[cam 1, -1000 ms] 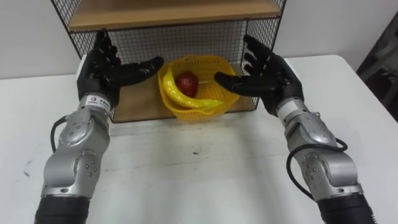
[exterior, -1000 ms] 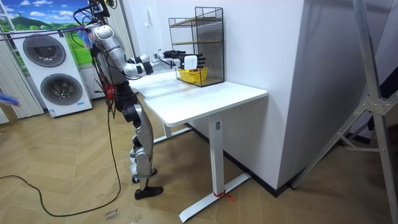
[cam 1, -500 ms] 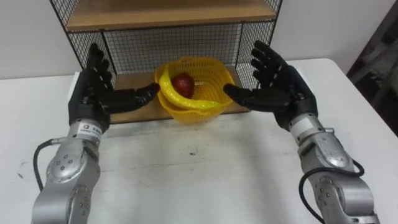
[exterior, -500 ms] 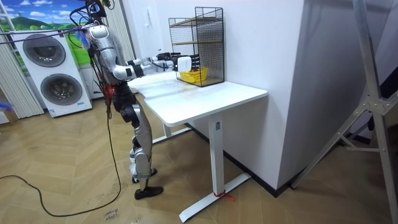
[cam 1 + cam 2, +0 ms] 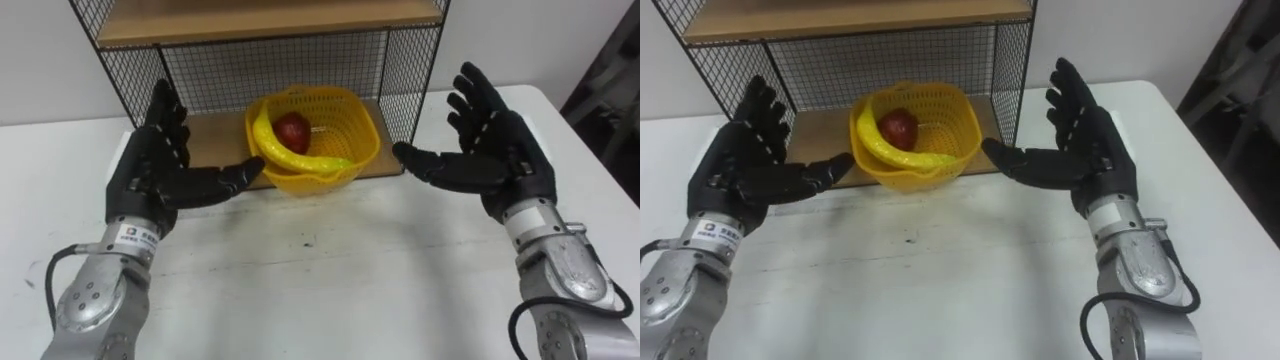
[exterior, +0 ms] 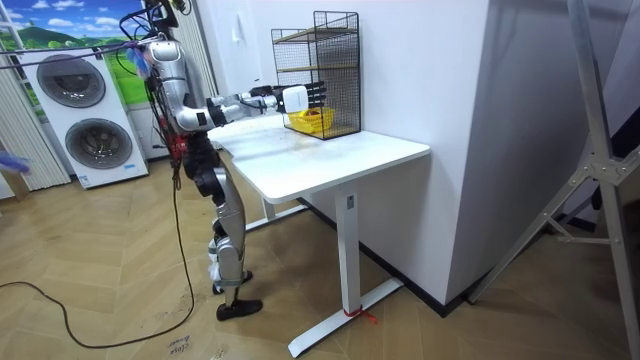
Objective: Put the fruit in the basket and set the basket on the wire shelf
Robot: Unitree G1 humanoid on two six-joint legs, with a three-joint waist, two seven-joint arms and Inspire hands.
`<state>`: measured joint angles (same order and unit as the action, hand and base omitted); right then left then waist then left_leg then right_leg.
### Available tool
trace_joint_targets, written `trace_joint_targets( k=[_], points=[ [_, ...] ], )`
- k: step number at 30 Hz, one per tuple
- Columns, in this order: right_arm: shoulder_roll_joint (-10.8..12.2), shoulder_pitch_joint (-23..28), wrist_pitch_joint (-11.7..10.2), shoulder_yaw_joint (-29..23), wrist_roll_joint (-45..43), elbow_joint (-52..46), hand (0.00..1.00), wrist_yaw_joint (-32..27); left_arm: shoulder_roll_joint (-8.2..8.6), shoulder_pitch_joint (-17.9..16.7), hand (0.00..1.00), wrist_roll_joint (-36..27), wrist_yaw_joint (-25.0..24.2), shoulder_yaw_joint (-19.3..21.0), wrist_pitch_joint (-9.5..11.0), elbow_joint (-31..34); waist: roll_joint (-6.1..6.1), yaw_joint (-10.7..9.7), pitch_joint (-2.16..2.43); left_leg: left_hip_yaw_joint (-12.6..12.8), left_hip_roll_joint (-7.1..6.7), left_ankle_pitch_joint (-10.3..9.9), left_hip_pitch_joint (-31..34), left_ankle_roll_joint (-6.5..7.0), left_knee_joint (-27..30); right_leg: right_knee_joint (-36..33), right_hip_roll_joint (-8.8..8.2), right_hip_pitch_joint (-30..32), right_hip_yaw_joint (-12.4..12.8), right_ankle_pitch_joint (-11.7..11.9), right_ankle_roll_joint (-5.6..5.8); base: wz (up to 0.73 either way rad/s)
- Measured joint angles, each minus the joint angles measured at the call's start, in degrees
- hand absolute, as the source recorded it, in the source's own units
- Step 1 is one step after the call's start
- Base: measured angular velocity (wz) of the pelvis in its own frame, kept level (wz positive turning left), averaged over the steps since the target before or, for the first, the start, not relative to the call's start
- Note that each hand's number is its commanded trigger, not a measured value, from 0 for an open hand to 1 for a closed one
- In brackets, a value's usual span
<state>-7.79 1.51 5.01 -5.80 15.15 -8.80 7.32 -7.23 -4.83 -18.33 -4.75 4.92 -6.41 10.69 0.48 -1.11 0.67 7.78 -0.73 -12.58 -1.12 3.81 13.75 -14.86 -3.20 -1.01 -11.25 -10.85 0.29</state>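
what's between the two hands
In the eye views, the yellow basket, holding an apple and banana, sits on the wire shelf between the left hand and right hand.

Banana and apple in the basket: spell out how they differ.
The banana is yellow, long and curved; the apple is red and round. The banana lies along the front wall of the basket, while the apple sits behind it, deeper inside. Both share that basket on the wire shelf.
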Motion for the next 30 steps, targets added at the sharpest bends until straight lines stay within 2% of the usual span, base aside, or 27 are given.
trace_joint_targets(
  k=[4, 7, 11, 16, 19, 22, 24, 27, 30],
  points=[
    [-0.27, 1.04, -0.16, -1.04, 0.11, -0.75, 0.0, 0.51, -0.01, 0.0, 0.0, 0.03, -1.03, 0.2, 0.55, 0.42, -0.02, -0.08, -0.01, -0.12, 0.0, -0.01, 0.14, -0.01, -0.12, 0.14, 0.08, -0.01, -0.15, 0.0, 0.0, 0.01],
    [-0.72, 1.63, -0.54, -3.13, 0.84, -1.05, 0.0, 0.88, -0.09, -0.64, 0.0, -0.02, -1.36, 2.28, 1.36, 1.02, -0.02, -0.08, -0.01, -0.14, 0.0, -0.01, 0.37, -0.01, -0.11, 0.4, 0.21, 0.08, 0.06, 0.0, 0.0, 0.0],
    [-1.12, 4.53, -0.86, -7.37, 2.21, -3.45, 0.0, -0.34, -0.11, -4.96, 0.0, 0.06, -1.35, 6.55, 2.78, 4.15, -0.03, 0.03, -0.01, -0.16, 0.0, -0.02, 0.49, -0.02, -0.18, 0.36, 0.2, 0.28, 0.06, -0.02, 0.02, 0.0],
    [-1.12, 7.17, -1.9, -12.23, 3.75, -6.82, 0.0, -2.94, -0.14, -8.06, 0.0, -0.11, -1.14, 11.58, 2.87, 7.03, -0.06, 0.02, -0.04, -0.18, -0.01, -0.03, 1.09, -0.04, -0.16, 0.25, 0.35, 0.8, 0.01, -0.03, 0.04, 0.0],
    [-1.3, 8.84, -3.1, -15.5, 4.82, -8.55, 0.0, -6.09, -0.18, -10.24, 0.0, 0.03, -1.01, 13.88, 3.37, 9.32, 0.06, -0.03, -0.09, -0.18, 0.0, -0.03, 1.39, -0.04, -0.37, 0.39, 0.38, 0.7, 0.12, -0.03, 0.04, 0.0],
    [-1.69, 9.24, -3.33, -19.4, 5.15, -8.46, 0.0, -10.02, -0.17, -12.35, 0.0, -0.12, -0.84, 18.72, 4.55, 9.78, 0.35, 0.13, -0.11, -0.19, -0.01, -0.03, 1.38, -0.04, -0.33, 0.31, 0.33, 0.71, 0.12, -0.03, 0.04, 0.0],
    [-2.52, 9.33, -3.54, -22.77, 7.35, -8.46, 0.0, -13.19, -0.17, -14.05, 0.0, -0.38, 0.15, 23.38, 5.27, 9.87, 0.53, 0.5, -0.14, -0.22, -0.01, -0.03, 1.41, -0.04, -0.3, 0.21, 0.24, 0.82, -0.11, -0.04, 0.04, 0.0],
    [-4.72, 9.24, -3.85, -25.92, 7.39, -8.47, 0.0, -18.3, -0.19, -14.18, 0.0, -2.95, 3.31, 27.53, 5.79, 9.86, 0.66, 1.36, -0.2, -0.46, -0.06, -0.03, 1.48, -0.03, -0.29, 0.24, 0.12, 0.79, -0.47, -0.05, 0.05, 0.03],
    [-5.98, 9.22, -4.76, -28.04, 7.18, -8.48, 0.0, -23.16, -0.23, -14.23, 0.0, -3.69, 6.5, 31.61, 6.65, 9.86, 0.34, 1.89, -0.34, -0.77, -0.13, 0.03, 1.55, -0.11, -0.32, 0.39, 0.26, 0.77, -0.61, -0.12, 0.04, 0.05]
  ],
)
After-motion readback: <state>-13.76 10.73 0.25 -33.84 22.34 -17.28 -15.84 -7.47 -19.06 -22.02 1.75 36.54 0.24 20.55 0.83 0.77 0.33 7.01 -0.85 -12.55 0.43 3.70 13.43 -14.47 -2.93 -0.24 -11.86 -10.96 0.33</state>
